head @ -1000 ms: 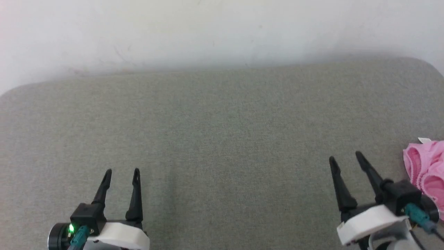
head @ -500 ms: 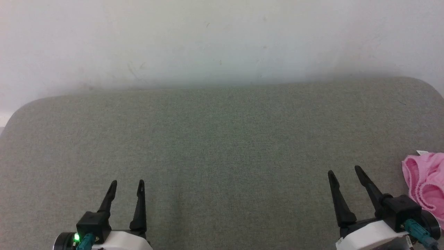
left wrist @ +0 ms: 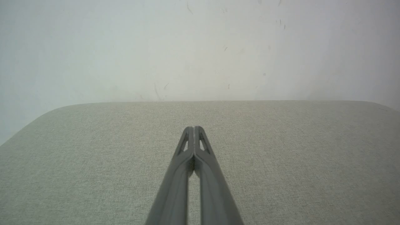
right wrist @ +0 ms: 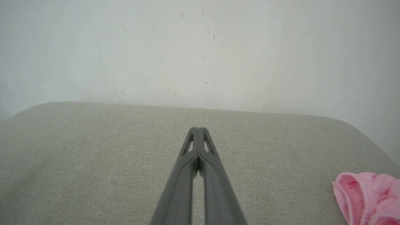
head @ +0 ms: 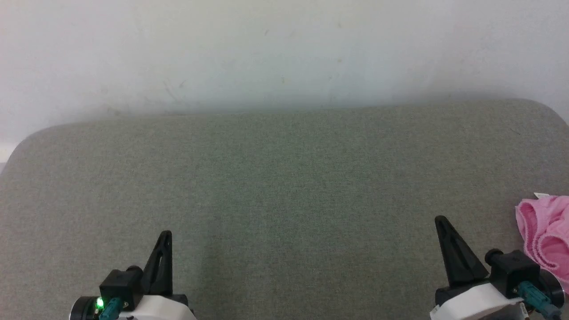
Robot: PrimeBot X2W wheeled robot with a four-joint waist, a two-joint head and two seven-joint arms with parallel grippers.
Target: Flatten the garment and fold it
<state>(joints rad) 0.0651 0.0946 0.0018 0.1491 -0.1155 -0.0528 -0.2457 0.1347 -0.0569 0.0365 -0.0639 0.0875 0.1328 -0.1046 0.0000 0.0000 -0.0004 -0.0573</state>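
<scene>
- I see the pink garment point(head: 546, 231) bunched at the grey padded surface's point(head: 284, 191) right edge, near my right gripper point(head: 440, 219).
- Right gripper and left gripper point(head: 166, 234) are both pinched together, holding nothing, with wide surface between them.

grey-green fabric-covered table point(head: 284, 186), rounded far corners, weave flat and unwrinkled. crumpled pink garment point(head: 544, 231) lying directly on it at far right edge, bunched in folds, small white label point(head: 541, 195) poking out at its far side.
</scene>
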